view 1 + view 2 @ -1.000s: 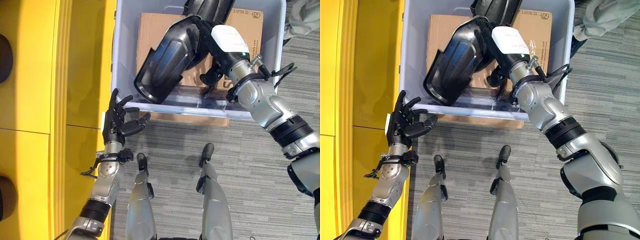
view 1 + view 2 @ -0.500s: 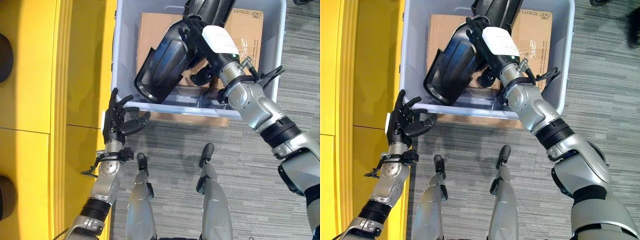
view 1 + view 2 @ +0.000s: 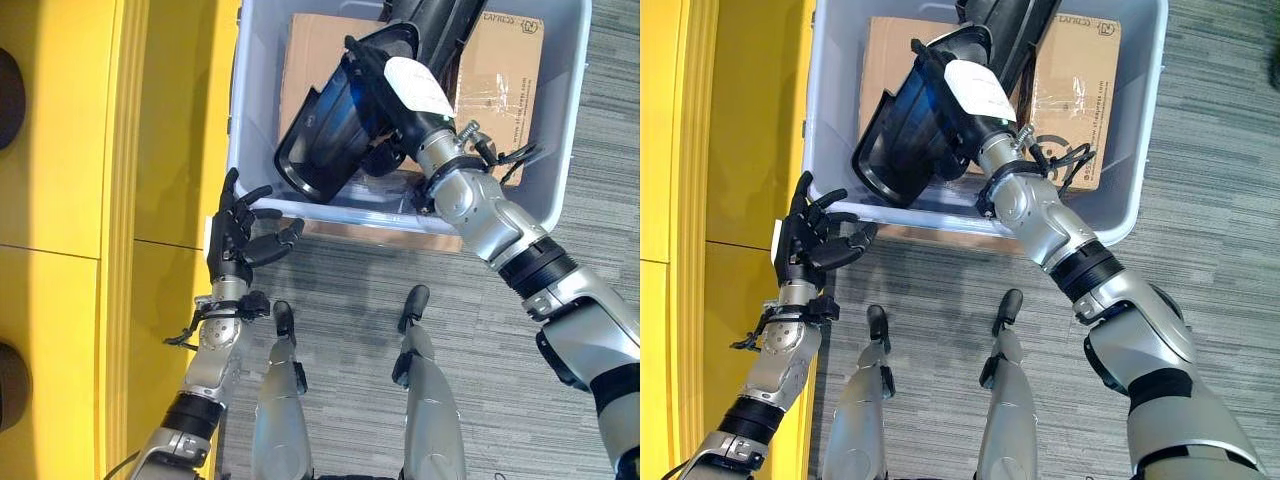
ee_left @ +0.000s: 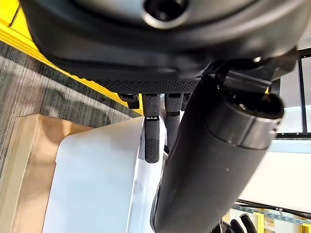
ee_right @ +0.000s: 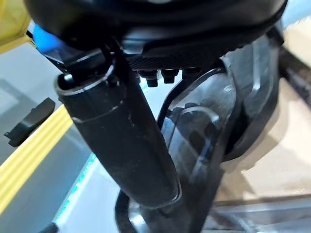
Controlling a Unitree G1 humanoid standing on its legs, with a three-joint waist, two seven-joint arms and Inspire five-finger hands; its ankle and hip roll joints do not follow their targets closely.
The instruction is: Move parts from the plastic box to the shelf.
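Right robot hand [image 3: 375, 85]: I see it inside the box [image 3: 565, 150], fingers spread over the black part [image 3: 330, 135].
Part: tilted over the cardboard [image 3: 505, 80].
Left robot hand [image 3: 235, 240]: fingers spread, holding nothing, at the box's near corner beside the yellow shelf [image 3: 90, 200].

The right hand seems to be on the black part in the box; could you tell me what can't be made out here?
- Right hand: its fingers are partly hidden by the hand itself in both eye views, so the grip is unclear.
- Second black part: cut off by the top edge.
- Cardboard in the plastic box: largely covered by the parts and arm.
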